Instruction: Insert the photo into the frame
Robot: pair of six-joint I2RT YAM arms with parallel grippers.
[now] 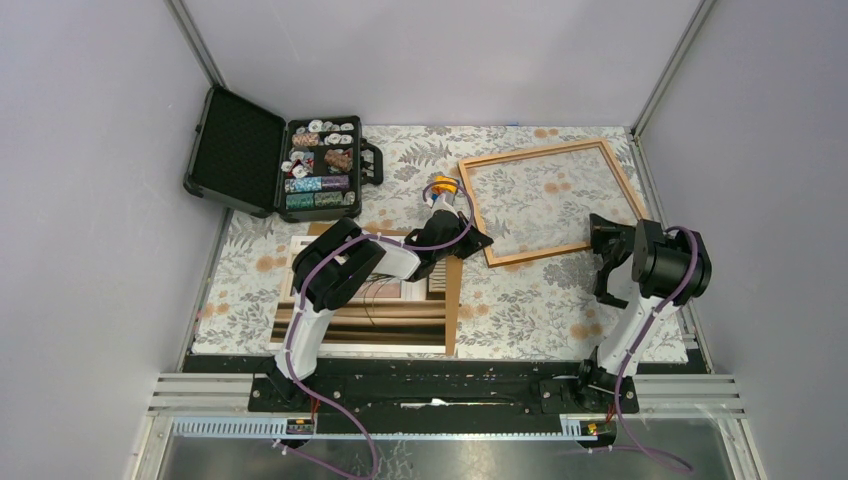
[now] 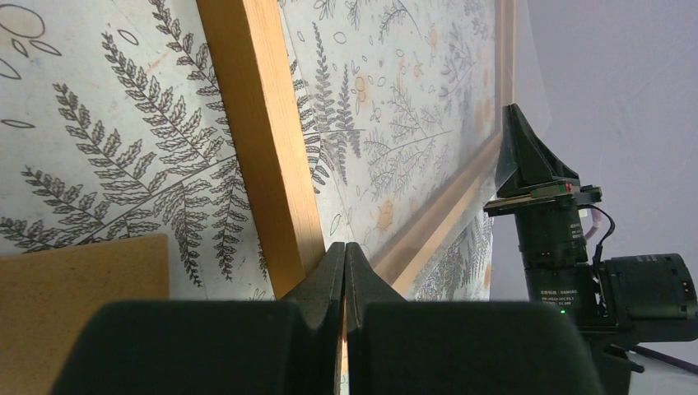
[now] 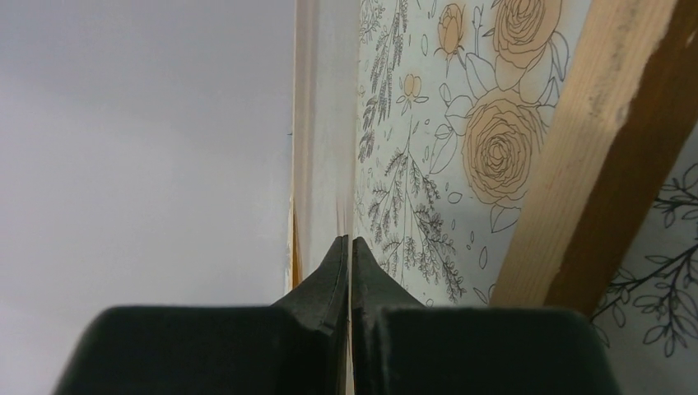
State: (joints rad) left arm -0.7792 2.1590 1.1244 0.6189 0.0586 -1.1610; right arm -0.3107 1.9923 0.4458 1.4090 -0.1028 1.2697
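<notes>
The light-brown wooden frame lies at the back right of the floral table cover. A thin clear sheet hangs hazy over its opening. My left gripper is at the frame's near left corner, jaws shut on the sheet's edge; in its wrist view the moulding runs just left of the tips. My right gripper is at the near right corner, shut on the sheet, with moulding to its right. The photo lies face up under the left arm.
The brown backing board lies under the photo. An open black case of chips stands at the back left. A small orange-topped object sits left of the frame. Grey walls close in on both sides.
</notes>
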